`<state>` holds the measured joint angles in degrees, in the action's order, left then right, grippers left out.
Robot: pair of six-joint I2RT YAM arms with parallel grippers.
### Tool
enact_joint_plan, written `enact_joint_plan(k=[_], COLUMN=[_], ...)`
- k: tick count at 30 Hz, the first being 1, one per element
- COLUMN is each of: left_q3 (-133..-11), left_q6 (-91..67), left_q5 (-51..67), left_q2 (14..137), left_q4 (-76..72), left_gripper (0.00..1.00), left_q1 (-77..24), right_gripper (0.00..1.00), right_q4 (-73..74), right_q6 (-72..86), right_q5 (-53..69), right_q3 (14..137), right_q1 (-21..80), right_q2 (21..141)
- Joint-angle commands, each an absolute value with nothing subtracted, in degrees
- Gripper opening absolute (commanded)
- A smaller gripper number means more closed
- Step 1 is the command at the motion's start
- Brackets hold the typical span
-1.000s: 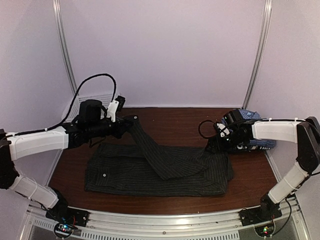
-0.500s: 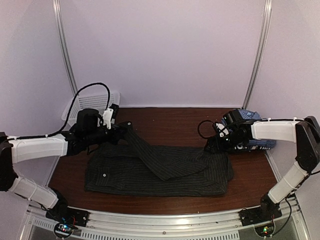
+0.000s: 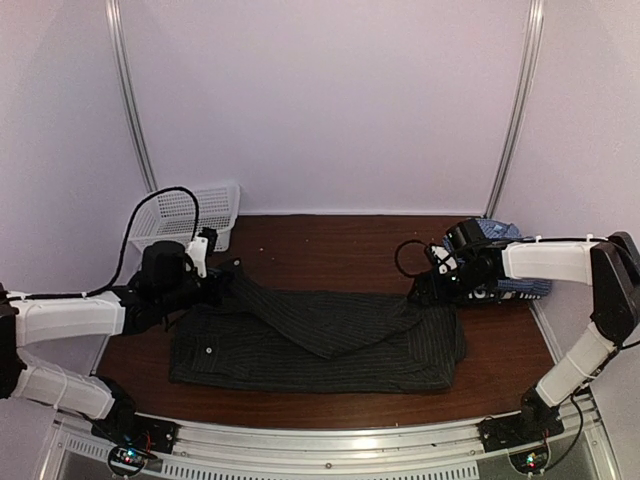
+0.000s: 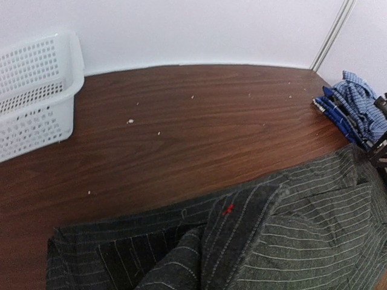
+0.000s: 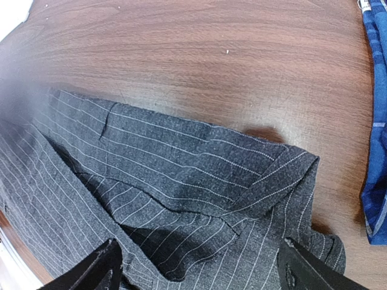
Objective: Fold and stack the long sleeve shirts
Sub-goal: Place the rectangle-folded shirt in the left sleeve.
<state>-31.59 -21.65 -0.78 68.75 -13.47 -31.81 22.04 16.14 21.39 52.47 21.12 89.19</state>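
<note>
Left gripper (image 3: 222, 284) of mine is pinched tight on the end of one sleeve (image 3: 300, 315) of the black striped shirt (image 3: 320, 360). That sleeve lies slanted across the shirt, from my pinch at the far left corner toward the middle. A tiny red mark (image 4: 228, 209) sits on the cloth close by, too small for me to read. My right gripper (image 5: 205, 272) is spread wide, its two fingers (image 5: 109, 266) apart above the shirt's right end, holding nothing. The shirt lies flat in the middle of the brown table (image 3: 340, 240). Blue checked shirts (image 4: 357, 112) sit bunched at the right side, just past my right gripper. A white basket (image 3: 190, 210) stands at the far left corner.
</note>
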Motion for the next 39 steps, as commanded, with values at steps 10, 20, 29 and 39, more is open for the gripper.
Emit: enact_joint_plan(k=[10, 20, 29, 39], left_q3=[-19.6, -16.5, -20.5, -32.6], left_q6=[-35.4, -44.7, -40.8, -31.6], left_q5=[3.1, 7.5, 3.7, 8.1], left_q2=[72.3, 69.6, 68.6, 72.5], left_q4=[-25.8, -29.5, -25.0, -18.7], left_gripper=[0.19, 0.33, 0.23, 0.0], left_q1=[-31.3, -31.2, -31.1, -30.9], right_gripper=[0.9, 0.9, 0.9, 0.9], right_q4=[19.8, 19.1, 18.2, 18.7], right_q6=[15.7, 15.9, 16.0, 15.8], right_q5=[22.5, 22.9, 23.6, 23.1], right_q3=[51.2, 50.5, 49.7, 49.7], right_q1=[20.8, 20.9, 20.8, 20.8], right_q2=[89.8, 89.9, 90.4, 89.5])
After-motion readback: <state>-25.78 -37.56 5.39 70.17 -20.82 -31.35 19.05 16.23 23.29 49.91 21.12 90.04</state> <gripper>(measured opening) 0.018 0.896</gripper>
